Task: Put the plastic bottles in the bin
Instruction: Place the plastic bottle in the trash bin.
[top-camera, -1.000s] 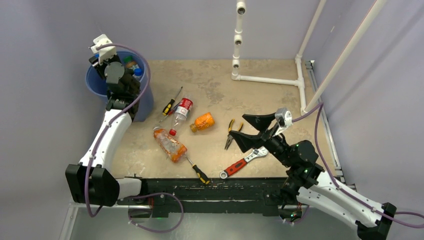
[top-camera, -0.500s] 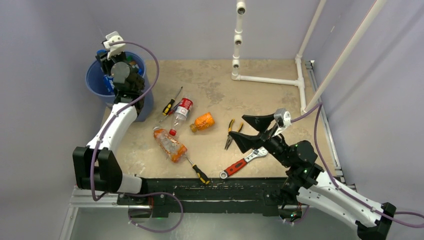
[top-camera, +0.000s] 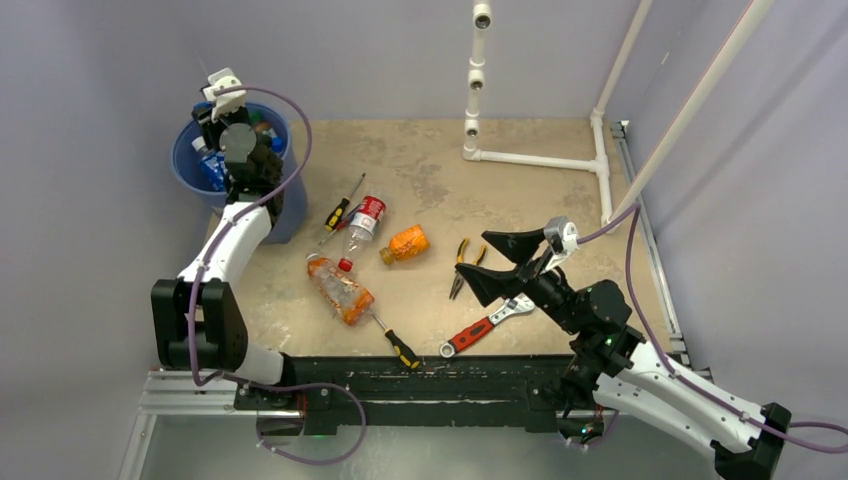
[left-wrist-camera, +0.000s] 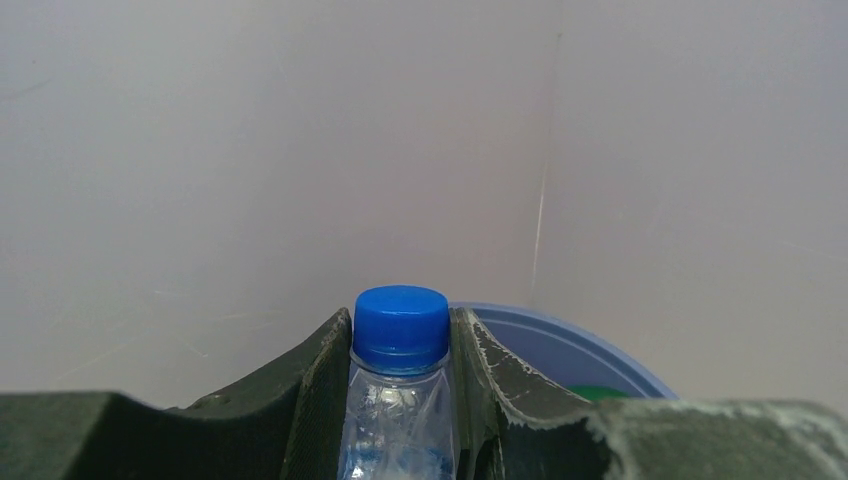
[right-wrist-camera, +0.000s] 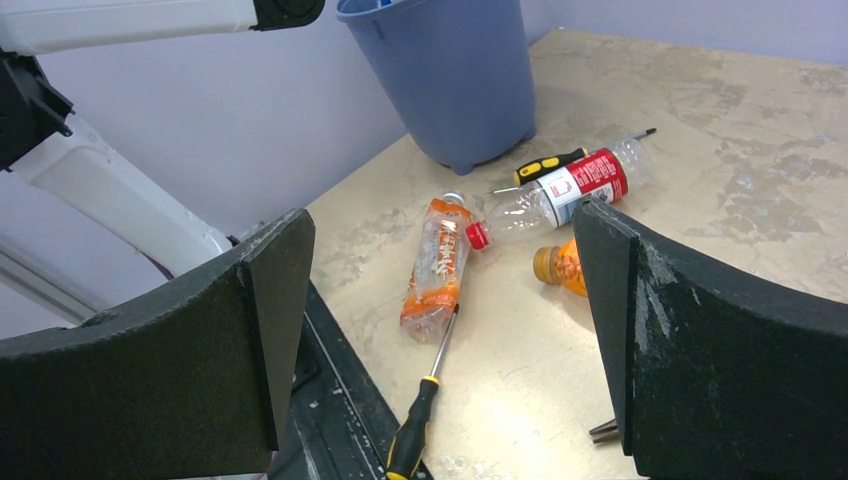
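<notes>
My left gripper (top-camera: 212, 120) hovers over the blue bin (top-camera: 183, 165) at the table's far left corner. It is shut on the neck of a clear bottle (left-wrist-camera: 400, 410) with a blue cap (left-wrist-camera: 401, 328); the bin's rim (left-wrist-camera: 560, 335) shows just beyond. Three plastic bottles lie on the table: a red-labelled one (top-camera: 362, 222), a small orange one (top-camera: 405, 243) and a crushed orange one (top-camera: 340, 288). My right gripper (top-camera: 488, 262) stands open and empty above the table's right half, facing them (right-wrist-camera: 445, 300).
Three screwdrivers (top-camera: 342, 207) (top-camera: 393, 340), pliers (top-camera: 462, 265) and a red-handled wrench (top-camera: 488, 325) lie among the bottles. A white pipe frame (top-camera: 540, 158) stands at the back right. Other bottles lie inside the bin, one with a blue label (top-camera: 207, 165).
The left arm has moved a little sideways and down above the bin and shifted the held bottle slightly, its grip unchanged. The right arm has barely moved.
</notes>
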